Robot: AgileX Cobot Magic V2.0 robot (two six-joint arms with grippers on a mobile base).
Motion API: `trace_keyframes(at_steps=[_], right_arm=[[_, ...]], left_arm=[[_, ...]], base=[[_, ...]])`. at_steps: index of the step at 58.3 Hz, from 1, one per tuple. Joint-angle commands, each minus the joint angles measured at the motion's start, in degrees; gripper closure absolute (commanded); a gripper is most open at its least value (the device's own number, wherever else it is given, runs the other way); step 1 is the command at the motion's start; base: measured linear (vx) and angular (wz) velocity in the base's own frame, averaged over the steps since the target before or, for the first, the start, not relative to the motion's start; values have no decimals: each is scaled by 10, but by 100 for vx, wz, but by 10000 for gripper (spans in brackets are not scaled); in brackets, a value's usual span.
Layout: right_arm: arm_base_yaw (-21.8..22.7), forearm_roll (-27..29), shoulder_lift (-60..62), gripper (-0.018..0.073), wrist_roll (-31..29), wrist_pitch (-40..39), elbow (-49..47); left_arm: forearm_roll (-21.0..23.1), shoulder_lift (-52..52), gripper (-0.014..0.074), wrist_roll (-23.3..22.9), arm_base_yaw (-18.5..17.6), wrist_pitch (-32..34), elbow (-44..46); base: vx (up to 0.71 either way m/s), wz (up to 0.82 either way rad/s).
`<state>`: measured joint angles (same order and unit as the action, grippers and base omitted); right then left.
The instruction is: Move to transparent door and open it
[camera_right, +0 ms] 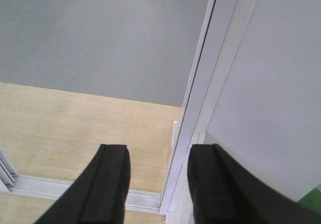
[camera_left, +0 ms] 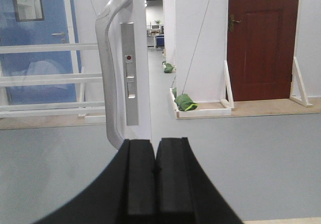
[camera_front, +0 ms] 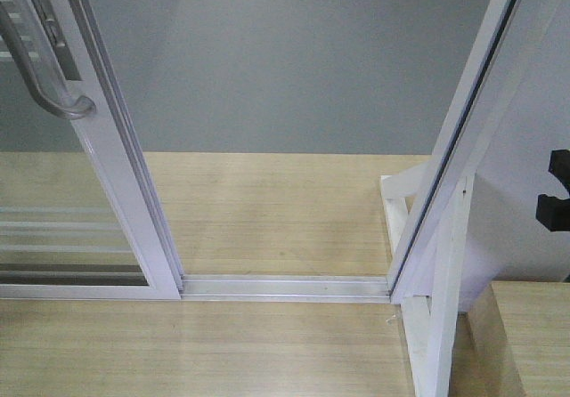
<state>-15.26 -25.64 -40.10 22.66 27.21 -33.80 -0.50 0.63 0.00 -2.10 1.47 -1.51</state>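
While the door stands slid aside over the track | step: opening looks done | left hand pressed together, empty, near handle | right hand wide | next: confirm gap, withdraw.

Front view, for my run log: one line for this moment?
white-framed glass sliding door: open | grey curved handle: free | left gripper: shut | right gripper: open

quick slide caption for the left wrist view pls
Left gripper, jaws shut and empty, faces the curved grey pull handle on the transparent door; a dark red door stands beyond.
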Motion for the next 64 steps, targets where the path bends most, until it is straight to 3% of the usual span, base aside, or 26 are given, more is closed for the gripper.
trace_keyframes(at_steps=[1, 29, 35, 38, 43, 52, 57, 64], right_arm=[[3, -15, 2, 194, -2, -34, -16], [3, -14, 3, 194, -2, -33, -16], [18, -32, 23, 229, -24, -13, -16], [41, -13, 42, 270, -35, -1, -16], [87, 65, 86, 369, -72, 12, -16], [156, 158, 158, 574, -199, 8, -13], [174, 191, 196, 571, -256, -44, 20], [185, 236, 254, 571, -265, -165, 105]], left_arm=[[1, 2, 603, -4, -3, 44, -17], [1, 2, 603, -4, -3, 44, -17], [1, 2, 603, -4, -3, 44, -17], [1, 2, 603, -4, -3, 44, -17], [1, 2, 603, -4, -3, 44, -17], [1, 2, 603, -4, -3, 44, -17], [1, 2, 603, -4, -3, 44, -17], [1, 2, 603, -4, -3, 44, -17]], base=[[0, 0], [0, 0], [0, 0], [0, 0], [0, 0], [0, 0], [0, 0], [0, 0]])
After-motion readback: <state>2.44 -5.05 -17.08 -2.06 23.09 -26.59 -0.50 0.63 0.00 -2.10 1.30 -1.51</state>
